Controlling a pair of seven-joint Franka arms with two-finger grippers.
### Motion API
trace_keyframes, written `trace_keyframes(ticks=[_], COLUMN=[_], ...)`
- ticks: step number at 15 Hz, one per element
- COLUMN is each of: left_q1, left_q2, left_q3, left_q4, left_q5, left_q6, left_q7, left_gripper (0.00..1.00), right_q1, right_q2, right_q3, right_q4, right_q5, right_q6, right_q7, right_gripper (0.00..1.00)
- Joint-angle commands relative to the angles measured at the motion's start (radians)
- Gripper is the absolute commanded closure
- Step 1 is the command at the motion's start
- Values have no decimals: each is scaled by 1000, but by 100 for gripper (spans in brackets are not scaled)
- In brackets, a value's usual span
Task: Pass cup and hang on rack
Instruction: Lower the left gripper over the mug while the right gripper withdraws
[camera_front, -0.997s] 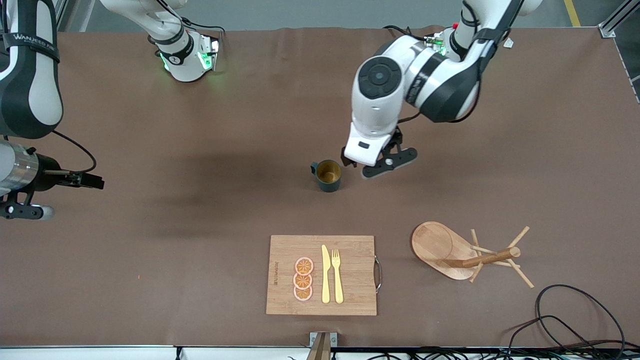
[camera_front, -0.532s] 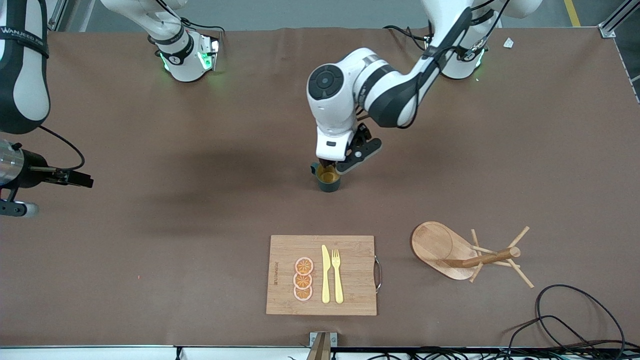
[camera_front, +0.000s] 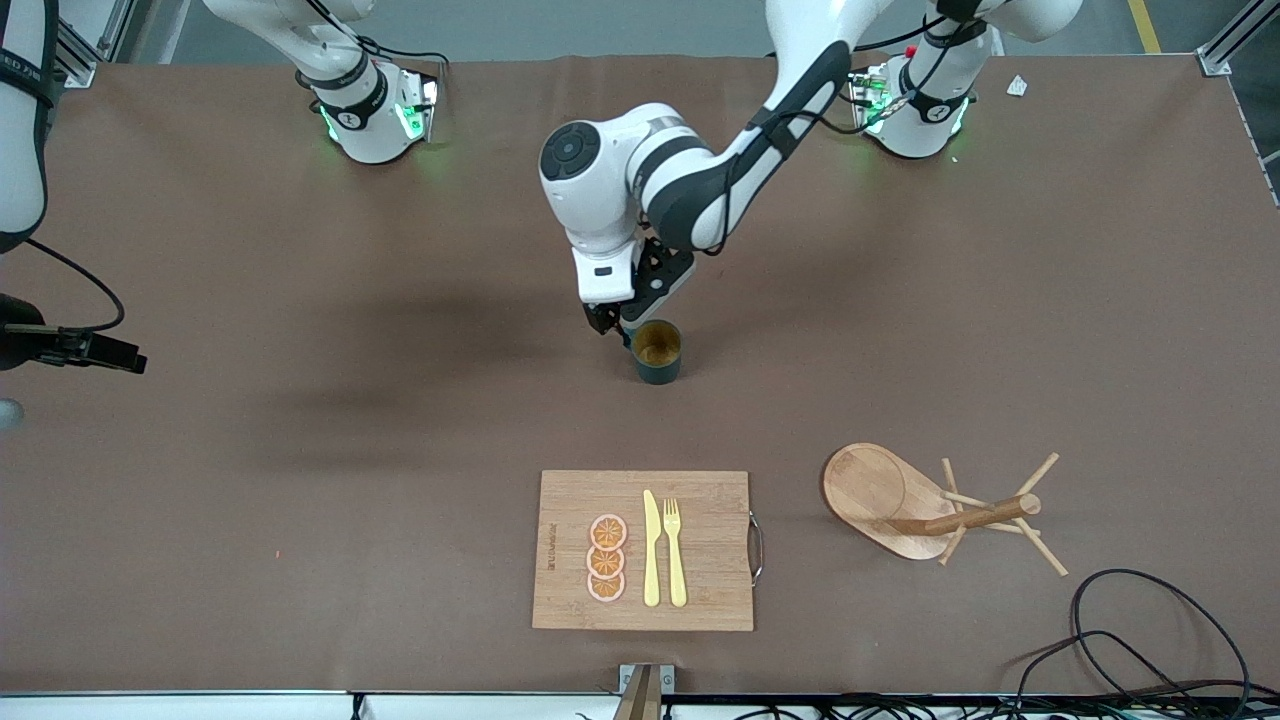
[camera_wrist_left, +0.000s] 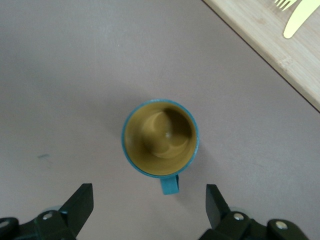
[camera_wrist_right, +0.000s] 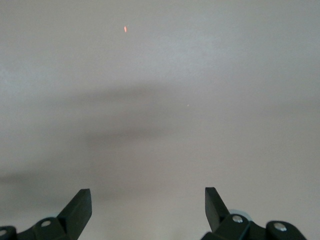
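On the desk (camera_front: 300, 450), front view: the cup (camera_front: 658, 352) is standing ungrasped mid-desk, the rack (camera_front: 900, 500) is lying empty, and the left tool (camera_front: 612, 325) is hovering beside it. Left wrist view: fingers (camera_wrist_left: 80, 202) are gaping wide around the handle. Right wrist view: the right tool (camera_wrist_right: 147, 210) is waiting, released. Everything is remaining.

The front camera is looking down from high up, facing both robots and seeing the whole brown counter (camera_front: 300, 500). The left wrist camera is looking straight down, close above the small dark teal cup (camera_wrist_left: 160, 139), which the front camera is seeing too. The right wrist camera is looking down at bare counter.
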Motion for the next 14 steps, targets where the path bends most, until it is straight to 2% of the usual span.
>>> trace_keyframes(ticks=[1,3,6,8,9,11,14], left_q1=[-116,-189,-197,-218,-232,-276,-284], left_q2=[103,172,205,225,242,251,257], left_q3=[118,198,205,209,218,266,274], left_q4=[118,187,203,200,200,192,186], left_q5=[20,15,15,18,21,23,23], left_q6=[-7,-3,18,23,23,15,12], left_q7=[-113,-195,-256,-273,-284,-290,-290], left_gripper=[7,12,17,28,30,31,31], right_q1=[-1,-2,-1,13,14,11,8], right_q2=[-13,-12,-12,-12,-16,-28,-100], right_q3=[14,14,16,16,16,14,14], right_q4=[24,38,30,30,30,29,-25], right_q5=[-6,3,2,0,0,0,-1], right_q6=[-23,-23,-84,-86,-89,-95,-82], right_q7=[-8,-3,1,0,-2,-5,-9], right_gripper=[0,0,0,0,0,0,0])
